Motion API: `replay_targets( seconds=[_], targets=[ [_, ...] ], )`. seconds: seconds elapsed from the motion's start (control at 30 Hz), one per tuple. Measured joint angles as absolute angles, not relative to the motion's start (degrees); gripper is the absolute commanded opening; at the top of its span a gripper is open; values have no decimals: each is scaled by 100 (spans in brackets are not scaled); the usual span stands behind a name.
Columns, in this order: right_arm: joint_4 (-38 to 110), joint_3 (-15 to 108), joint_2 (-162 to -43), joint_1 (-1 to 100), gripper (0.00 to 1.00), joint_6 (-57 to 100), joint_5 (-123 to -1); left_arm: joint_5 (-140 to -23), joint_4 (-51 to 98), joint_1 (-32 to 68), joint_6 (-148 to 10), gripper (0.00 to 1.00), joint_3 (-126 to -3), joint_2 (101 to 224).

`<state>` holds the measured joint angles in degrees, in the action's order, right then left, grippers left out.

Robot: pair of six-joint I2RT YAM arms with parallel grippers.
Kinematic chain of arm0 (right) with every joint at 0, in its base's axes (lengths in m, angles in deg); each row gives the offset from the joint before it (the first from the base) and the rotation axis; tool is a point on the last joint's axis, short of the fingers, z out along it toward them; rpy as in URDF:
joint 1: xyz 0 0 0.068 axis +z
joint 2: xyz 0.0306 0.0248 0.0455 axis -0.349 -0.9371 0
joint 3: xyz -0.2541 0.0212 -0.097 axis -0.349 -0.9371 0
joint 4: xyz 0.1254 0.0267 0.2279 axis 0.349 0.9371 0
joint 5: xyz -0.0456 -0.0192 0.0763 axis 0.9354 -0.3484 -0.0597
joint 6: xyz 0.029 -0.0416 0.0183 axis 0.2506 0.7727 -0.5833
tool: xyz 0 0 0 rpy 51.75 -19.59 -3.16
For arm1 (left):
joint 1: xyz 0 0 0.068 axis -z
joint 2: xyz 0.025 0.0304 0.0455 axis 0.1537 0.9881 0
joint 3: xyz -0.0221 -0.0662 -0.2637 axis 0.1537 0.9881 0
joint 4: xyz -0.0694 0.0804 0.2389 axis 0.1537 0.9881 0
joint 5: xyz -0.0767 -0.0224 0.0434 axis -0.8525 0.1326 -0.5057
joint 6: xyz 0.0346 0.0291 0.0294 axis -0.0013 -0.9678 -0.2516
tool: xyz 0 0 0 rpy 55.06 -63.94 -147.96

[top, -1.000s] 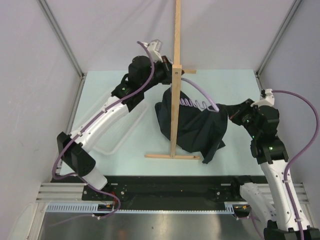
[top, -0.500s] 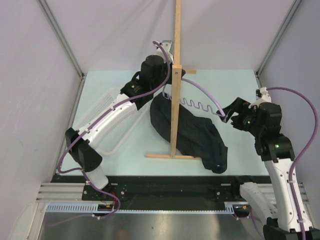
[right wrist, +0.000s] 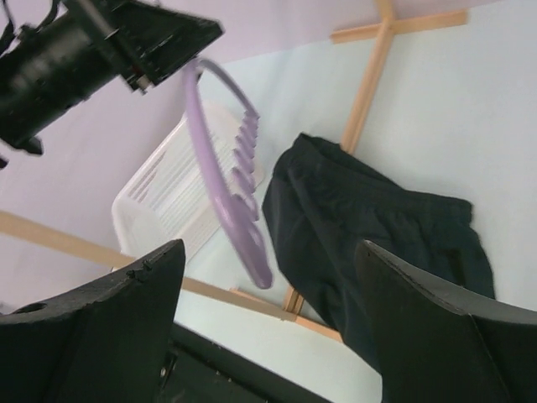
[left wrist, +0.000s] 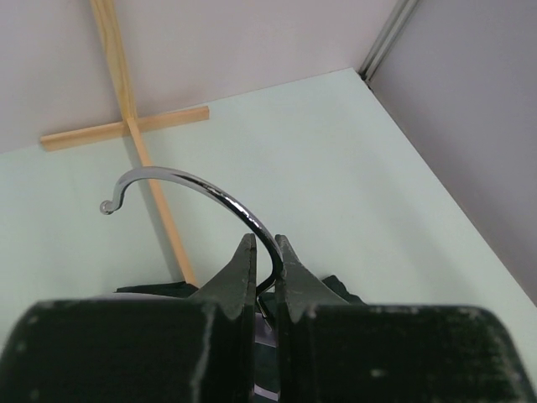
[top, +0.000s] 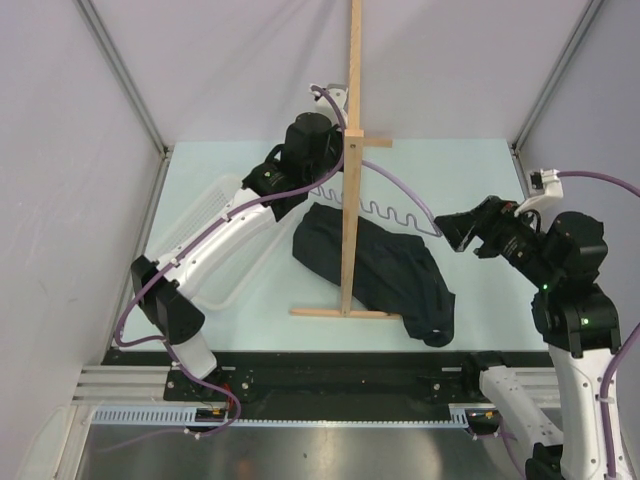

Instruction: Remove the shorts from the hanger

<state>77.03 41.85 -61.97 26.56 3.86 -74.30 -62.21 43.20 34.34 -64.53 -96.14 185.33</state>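
1. The left gripper [left wrist: 264, 256] clenches the chrome hook of the thin lilac wire hanger [right wrist: 239, 231].
2. The right gripper [top: 450, 228] gapes open, the hanger's tip between its fingers, untouched.
3. The soft black fabric shorts [top: 385, 270] lie crumpled below both, off the hanger.

The shorts [top: 375, 275] were seen off the hanger [top: 392, 210], dropped flat on the pale green bench [top: 480, 180]. Black, soft and crumpled, they were spread in a slanting band from far left to near right, with the near end bunched into a thicker fold. No part of the fabric was caught on the wire. The hanger was held clear above them, bare. Its lilac arch and wavy notched bottom bar were stretched out to the right, roughly level. Its chrome hook [left wrist: 197, 180] was curled up and over to the left. The hook's stem was clamped between the closed fingers of the left pincer [left wrist: 264, 245].
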Motion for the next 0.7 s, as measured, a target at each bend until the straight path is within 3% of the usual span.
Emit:
replay_targets(
  seconds=[0.1, 0.2, 0.23, 0.4, 0.5, 0.57, 0.6, 0.63, 0.7],
  targets=[
    [7534, 4178, -6400, 2691, 84, 478, -7906, -6228, 4359, 3434, -6451, 0, -9614, 18533],
    [7248, 4071, -6599, 2960, 76, 546, -8153, -6298, 4403, 3434, -6434, 0, -9610, 18520],
    [7158, 4012, -6636, 3111, 69, 563, -8195, -6322, 4414, 3434, -6432, 0, -9605, 18515],
    [6872, 3791, -6883, 4186, 52, 688, -7994, -6442, 4551, 3434, -6388, 0, -9570, 18415],
    [6782, 3791, -7052, 4772, 33, 777, -7568, -6512, 4617, 3434, -6386, 0, -9562, 18351],
    [6723, 3767, -7087, 5017, 6, 821, -7257, -6545, 4641, 3431, -6386, 0, -9535, 18301],
    [6691, 3743, -7084, 5073, 0, 863, -7113, -6545, 4659, 3431, -6397, 0, -9522, 18275],
    [6647, 3724, -7063, 5102, 0, 889, -6995, -6540, 4709, 3425, -6414, 0, -9507, 18249],
    [6625, 3713, -7034, 5165, 0, 930, -6857, -6566, 4748, 3416, -6390, 17, -9459, 18216]
  ],
)
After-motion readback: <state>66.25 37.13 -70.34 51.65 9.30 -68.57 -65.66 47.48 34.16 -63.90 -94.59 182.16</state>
